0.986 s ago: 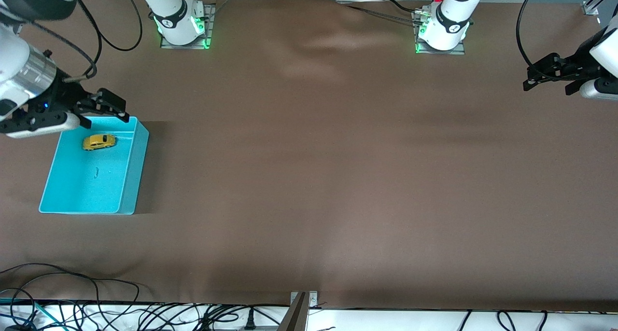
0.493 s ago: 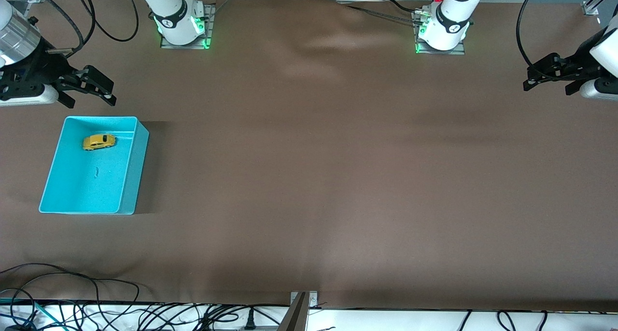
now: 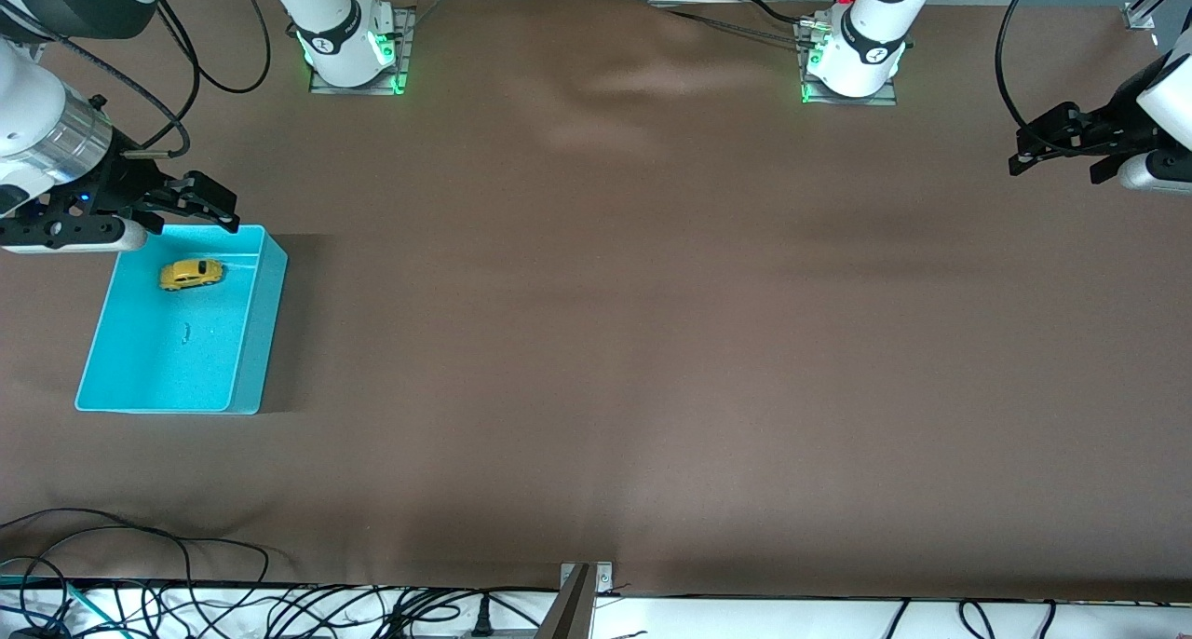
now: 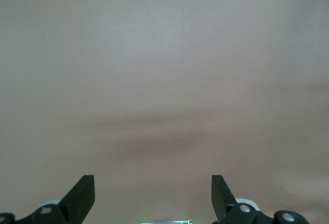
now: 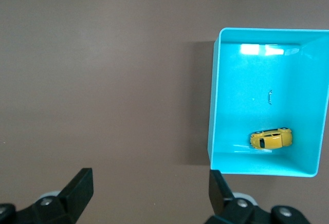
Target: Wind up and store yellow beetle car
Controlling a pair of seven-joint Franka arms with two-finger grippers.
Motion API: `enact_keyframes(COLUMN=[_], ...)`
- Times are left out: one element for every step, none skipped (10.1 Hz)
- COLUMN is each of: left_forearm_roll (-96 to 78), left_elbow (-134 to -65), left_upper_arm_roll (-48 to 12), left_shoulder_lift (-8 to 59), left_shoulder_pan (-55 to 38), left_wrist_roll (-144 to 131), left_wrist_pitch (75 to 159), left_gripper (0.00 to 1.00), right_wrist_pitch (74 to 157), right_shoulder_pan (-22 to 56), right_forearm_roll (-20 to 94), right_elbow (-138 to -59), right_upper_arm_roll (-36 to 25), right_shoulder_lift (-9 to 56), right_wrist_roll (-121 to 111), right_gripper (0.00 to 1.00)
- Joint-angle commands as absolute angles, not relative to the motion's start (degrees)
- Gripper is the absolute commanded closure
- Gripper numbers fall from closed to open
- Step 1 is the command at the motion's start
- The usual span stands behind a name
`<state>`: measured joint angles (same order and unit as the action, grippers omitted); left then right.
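The tiny yellow beetle car (image 3: 191, 274) is seen stored in the turquoise plastic bin (image 3: 251, 341) on the brown counter (image 3: 596, 341), so the task is judged essentially done, with the right gripper (image 3: 200, 206) held empty over the bin's rim nearest the bases, fingers spread, and the left gripper (image 3: 1057, 145), fingers likewise spread, kept waiting over the left arm's end of the counter.

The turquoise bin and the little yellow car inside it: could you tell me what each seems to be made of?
Turquoise bin: probably moulded plastic, smooth and slightly glossy, since light glints on its floor in the right wrist view. Yellow beetle car: shiny painted shell, metal or plastic; the look leaves that open.
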<state>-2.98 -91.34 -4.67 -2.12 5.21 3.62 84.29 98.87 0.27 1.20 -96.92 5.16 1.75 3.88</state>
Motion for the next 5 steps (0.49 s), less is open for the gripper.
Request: enact_keyframes(left_forearm_roll=[-3.69, -3.69, -3.69, -3.69, -3.69], left_elbow=[-90.26, -90.26, -90.26, -90.26, -90.26], left_upper_arm_roll=[-4.57, -4.57, -4.48, -4.48, -4.66], left_shoulder_lift=[-2.02, -2.02, -2.02, -2.02, -2.02], left_shoulder_pan=[5.10, 5.10, 5.18, 5.19, 5.10], left_wrist_roll=[3.43, 3.43, 3.43, 3.43, 3.43], left_wrist_pitch=[83.50, 83.50, 83.50, 83.50, 83.50], left_gripper=[0.00, 0.00, 0.00, 0.00, 0.00], right_wrist_pitch=[94.76, 93.01, 92.03, 91.41, 91.15], right_shoulder_pan=[1.23, 1.23, 1.14, 1.06, 1.05], right_forearm_roll=[0.61, 0.70, 0.96, 1.58, 1.67], right_elbow=[-94.05, -92.65, -91.94, -91.85, -91.67], right_upper_arm_roll=[4.83, 4.83, 4.83, 4.75, 4.49], right_shoulder_lift=[1.76, 1.76, 1.76, 1.67, 1.67], right_wrist_roll=[4.92, 4.83, 4.83, 4.83, 4.83], right_gripper=[0.00, 0.00, 0.00, 0.00, 0.00])
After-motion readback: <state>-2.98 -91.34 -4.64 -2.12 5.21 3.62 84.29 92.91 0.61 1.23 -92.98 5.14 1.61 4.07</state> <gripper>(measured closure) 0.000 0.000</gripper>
